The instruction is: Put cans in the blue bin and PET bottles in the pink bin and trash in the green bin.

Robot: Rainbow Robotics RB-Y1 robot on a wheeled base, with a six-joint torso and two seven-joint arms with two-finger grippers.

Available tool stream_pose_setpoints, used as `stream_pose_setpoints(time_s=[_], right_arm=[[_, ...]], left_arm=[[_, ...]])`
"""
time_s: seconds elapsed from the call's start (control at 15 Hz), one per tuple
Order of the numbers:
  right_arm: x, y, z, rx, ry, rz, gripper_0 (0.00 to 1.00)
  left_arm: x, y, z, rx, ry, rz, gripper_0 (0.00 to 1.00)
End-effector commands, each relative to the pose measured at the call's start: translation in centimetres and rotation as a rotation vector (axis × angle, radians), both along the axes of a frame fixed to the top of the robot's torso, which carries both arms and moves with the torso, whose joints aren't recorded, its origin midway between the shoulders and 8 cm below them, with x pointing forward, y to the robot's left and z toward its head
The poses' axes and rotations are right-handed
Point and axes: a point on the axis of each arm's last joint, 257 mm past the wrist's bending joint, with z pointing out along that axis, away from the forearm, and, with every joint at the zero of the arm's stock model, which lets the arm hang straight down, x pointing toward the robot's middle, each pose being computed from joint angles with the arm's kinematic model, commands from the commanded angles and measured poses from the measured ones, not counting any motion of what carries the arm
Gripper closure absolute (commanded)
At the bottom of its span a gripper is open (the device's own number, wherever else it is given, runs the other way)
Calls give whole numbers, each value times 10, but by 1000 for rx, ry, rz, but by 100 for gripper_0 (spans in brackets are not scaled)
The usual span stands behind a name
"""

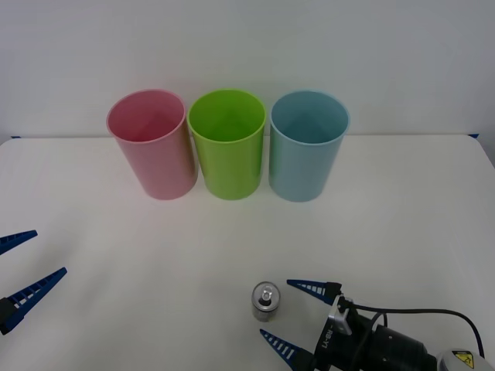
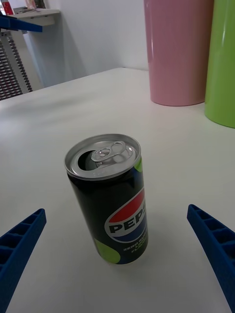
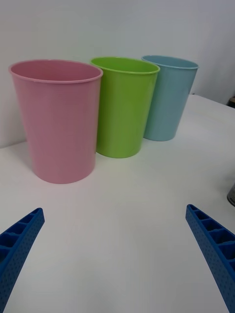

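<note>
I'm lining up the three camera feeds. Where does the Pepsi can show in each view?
Front view: Pepsi can stands upright on the table near the bottom edge, beside the open right gripper.
Right wrist view: centre, fingers apart either side.
Left wrist view: a grey sliver at the edge.
Shared landmark: pink bin.

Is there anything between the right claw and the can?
No. In the right wrist view the can stands upright on bare table, between the open right claw fingers, untouched.
</note>
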Motion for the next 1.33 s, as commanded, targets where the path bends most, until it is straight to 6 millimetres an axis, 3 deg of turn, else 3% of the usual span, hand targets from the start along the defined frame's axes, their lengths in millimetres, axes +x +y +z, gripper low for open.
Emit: stream_pose_setpoints(time_s=[0.07,0.53,1.07,1.13,1.2,1.27,1.33], right_arm=[[2,8,-1,21,2,5,0],[13,16,-5,39,-43,13,0],[8,21,0,58,-50,37,0],[7,23,1,61,-52,40,9],[7,23,1,61,-55,41,84],[7,23,2,64,-56,38,100],[7,24,2,62,-61,42,100]], left_arm=[[0,0,0,0,0,0,0],[0,0,0,0,0,0,0],[0,0,0,0,0,0,0],[0,0,0,0,0,0,0],[0,0,0,0,0,0,0],[0,0,0,0,0,0,0],[0,0,0,0,0,0,0]])
